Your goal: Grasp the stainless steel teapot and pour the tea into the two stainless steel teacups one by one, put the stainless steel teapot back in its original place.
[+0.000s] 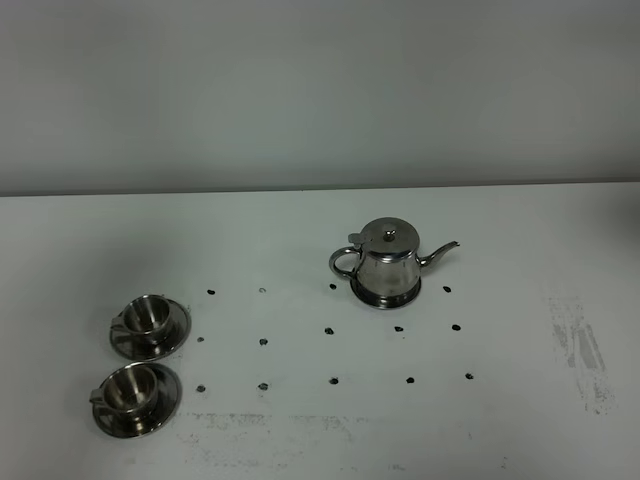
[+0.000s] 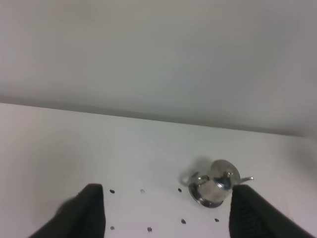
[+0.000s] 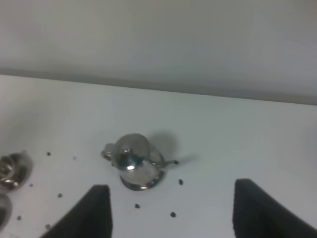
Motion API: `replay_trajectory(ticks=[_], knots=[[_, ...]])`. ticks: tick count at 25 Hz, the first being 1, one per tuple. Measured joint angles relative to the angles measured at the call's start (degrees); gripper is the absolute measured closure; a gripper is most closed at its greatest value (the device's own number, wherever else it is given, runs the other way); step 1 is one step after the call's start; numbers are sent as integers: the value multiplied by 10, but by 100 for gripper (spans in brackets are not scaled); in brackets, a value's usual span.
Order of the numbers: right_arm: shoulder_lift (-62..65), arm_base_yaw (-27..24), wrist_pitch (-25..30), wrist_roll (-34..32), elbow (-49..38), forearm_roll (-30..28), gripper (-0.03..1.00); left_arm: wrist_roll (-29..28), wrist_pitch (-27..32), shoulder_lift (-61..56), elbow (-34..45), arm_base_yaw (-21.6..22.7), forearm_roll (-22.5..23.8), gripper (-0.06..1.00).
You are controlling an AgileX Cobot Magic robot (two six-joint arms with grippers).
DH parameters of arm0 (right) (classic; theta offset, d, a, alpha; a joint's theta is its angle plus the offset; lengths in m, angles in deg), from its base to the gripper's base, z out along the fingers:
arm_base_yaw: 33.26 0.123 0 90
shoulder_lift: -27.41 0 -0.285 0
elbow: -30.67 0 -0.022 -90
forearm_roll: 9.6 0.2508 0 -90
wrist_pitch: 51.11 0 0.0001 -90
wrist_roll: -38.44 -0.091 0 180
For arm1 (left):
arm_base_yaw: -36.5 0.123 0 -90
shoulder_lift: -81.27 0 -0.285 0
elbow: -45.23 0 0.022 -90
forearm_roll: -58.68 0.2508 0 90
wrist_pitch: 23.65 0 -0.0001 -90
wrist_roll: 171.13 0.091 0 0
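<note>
Exterior high view: the teapot (image 1: 388, 262) stands upright with its lid on, in the middle of the desk (image 1: 520, 420) and a little toward the far edge. Its spout points to the right edge and its handle to the left edge. Two cups (image 1: 147, 316) (image 1: 131, 390) sit on saucers (image 1: 176, 330) near the near left corner, one behind the other and almost touching, well apart from the teapot. Black dots (image 1: 331, 328) lie in rows across the middle. Bare desk surrounds the teapot on every side, with grey scuffs (image 1: 580, 350) toward the right edge.

Left wrist view: the left tool (image 2: 167, 198) hangs above the desk, aimed toward the far edge and the wall (image 2: 158, 54). Its two dark fingers (image 2: 91, 210) are spread wide with nothing between them. The teapot (image 2: 216, 184) lies ahead of the tool, well apart, closer in line with one finger than the other.

Right wrist view: the right tool (image 3: 172, 191) likewise hangs above the desk with its fingers (image 3: 257, 210) wide apart and holding nothing. The teapot (image 3: 134, 166) stands ahead, well apart, off-centre in the gap. The cups (image 3: 11, 168) show blurred toward the left edge.
</note>
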Motion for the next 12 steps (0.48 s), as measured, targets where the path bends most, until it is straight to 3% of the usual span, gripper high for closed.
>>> replay_trajectory(ticks=[4, 12], knots=[[55, 0, -5, -14, -62, -39, 45, 21, 0, -63, 83, -8, 1, 40], [190, 0, -108, -14, -253, -61, 45, 53, -27, -201, 257, -73, 41, 40]])
